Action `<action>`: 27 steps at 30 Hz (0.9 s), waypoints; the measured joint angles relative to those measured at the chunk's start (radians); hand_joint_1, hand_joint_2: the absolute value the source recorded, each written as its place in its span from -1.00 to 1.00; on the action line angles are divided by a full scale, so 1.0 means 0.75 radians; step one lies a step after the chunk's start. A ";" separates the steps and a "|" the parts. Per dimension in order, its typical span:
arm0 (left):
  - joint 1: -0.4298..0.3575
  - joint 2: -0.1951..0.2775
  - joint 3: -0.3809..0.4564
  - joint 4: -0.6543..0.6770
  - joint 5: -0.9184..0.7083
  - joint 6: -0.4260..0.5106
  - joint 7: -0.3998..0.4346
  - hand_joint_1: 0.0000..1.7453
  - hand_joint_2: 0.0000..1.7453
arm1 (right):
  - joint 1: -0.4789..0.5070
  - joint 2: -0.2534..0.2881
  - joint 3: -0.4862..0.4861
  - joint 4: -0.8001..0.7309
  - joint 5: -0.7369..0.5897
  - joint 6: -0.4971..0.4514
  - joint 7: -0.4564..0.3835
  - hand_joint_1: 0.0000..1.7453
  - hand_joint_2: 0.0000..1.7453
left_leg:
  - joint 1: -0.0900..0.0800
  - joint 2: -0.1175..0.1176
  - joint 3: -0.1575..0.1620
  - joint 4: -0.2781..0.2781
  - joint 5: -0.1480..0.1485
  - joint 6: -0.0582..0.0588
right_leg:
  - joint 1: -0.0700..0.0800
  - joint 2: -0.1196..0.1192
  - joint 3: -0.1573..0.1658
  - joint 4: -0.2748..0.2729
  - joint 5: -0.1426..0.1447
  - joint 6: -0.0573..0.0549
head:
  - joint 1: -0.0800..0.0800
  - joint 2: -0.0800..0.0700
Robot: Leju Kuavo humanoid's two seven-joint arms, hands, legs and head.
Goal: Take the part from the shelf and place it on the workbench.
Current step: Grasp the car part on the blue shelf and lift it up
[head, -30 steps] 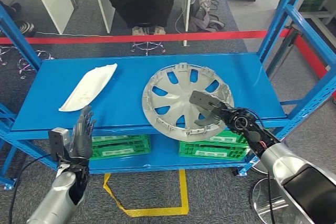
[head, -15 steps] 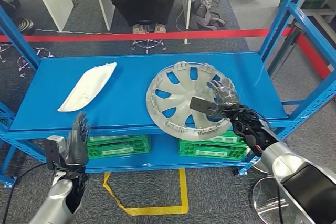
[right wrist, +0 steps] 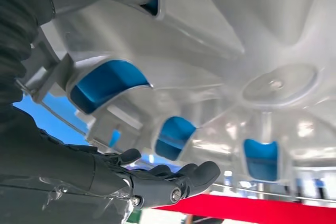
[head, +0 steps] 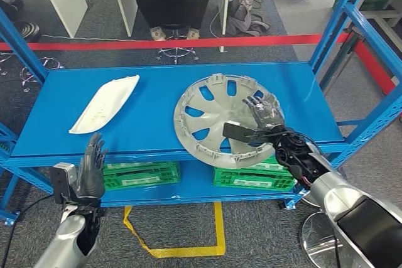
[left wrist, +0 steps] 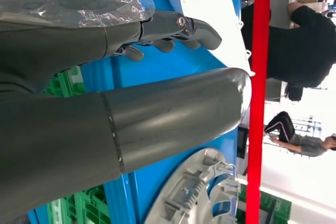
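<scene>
Right hand: gripping the round silver plastic wheel cover at its rim, thumb above.
Left hand: hovering empty, fingers spread.

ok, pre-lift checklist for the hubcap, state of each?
1. Right hand on hubcap: ok, fingers over the rim, thumb above.
2. Grip closed firmly: cannot tell.
3. Hubcap off the shelf: not ok, far side lies on the deck, near edge overhangs the front.
4. Left hand clear of the hubcap: ok, open, in front of the shelf edge.
5. White part out of the lift path: ok, apart, toward the left.
</scene>
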 joint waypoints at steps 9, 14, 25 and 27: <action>0.002 0.003 0.001 -0.003 -0.005 -0.003 0.008 -1.00 -1.00 | 0.054 0.001 -0.007 -0.153 0.077 0.102 0.103 -1.00 1.00 | 0.000 0.001 0.000 0.000 0.000 0.000 | 0.000 0.001 -0.001 0.000 0.000 0.000 | 0.000 0.000; 0.023 0.010 0.004 -0.029 -0.007 0.017 0.036 -1.00 -1.00 | 0.073 -0.003 -0.031 -0.237 0.091 0.213 0.231 -1.00 1.00 | 0.000 0.001 0.000 0.000 0.000 0.000 | 0.000 0.000 -0.001 0.000 0.000 0.000 | -0.001 0.000; 0.052 0.020 0.011 -0.068 -0.009 0.034 0.047 -1.00 -1.00 | 0.106 -0.014 -0.048 -0.321 0.108 0.258 0.290 -1.00 1.00 | 0.000 0.001 0.000 0.000 0.000 0.000 | 0.000 0.000 -0.002 0.000 0.000 0.000 | 0.000 0.000; 0.054 0.022 0.011 -0.072 -0.009 0.035 0.047 -1.00 -1.00 | 0.110 -0.014 -0.048 -0.327 0.107 0.258 0.290 -1.00 1.00 | 0.000 0.001 0.000 0.000 0.000 0.000 | 0.000 0.000 -0.002 0.000 0.000 0.000 | 0.000 0.000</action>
